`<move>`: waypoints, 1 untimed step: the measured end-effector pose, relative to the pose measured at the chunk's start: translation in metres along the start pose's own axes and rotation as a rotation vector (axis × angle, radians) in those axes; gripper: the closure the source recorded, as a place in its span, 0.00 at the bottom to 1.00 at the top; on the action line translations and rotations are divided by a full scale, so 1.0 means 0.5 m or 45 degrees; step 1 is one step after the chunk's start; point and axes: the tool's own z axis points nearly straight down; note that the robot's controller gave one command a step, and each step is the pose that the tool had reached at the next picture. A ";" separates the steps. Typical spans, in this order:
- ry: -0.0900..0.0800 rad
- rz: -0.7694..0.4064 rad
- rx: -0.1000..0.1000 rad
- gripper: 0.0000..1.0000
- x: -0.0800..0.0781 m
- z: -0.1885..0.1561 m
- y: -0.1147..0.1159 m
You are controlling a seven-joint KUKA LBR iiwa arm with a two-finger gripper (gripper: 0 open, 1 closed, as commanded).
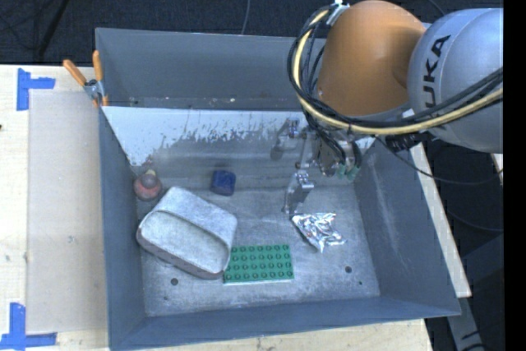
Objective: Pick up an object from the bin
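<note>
My gripper [299, 187] hangs under the orange dome, right of the bin's middle, fingers pointing down at the floor. Just below and right of its tip lies a crumpled silver foil piece [319, 229], apart from the tip. Nothing shows between the fingers. A small dark blue cube [222, 181] sits to the gripper's left, toward the back.
A grey oval pouch [186, 240] lies at the front left, with a green studded plate [258, 263] against its right end. A small pinkish round thing [148, 185] stands near the left wall. The arm and its cables cover the bin's back right.
</note>
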 end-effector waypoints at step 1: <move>0.014 0.074 0.002 0.00 0.081 0.182 -0.011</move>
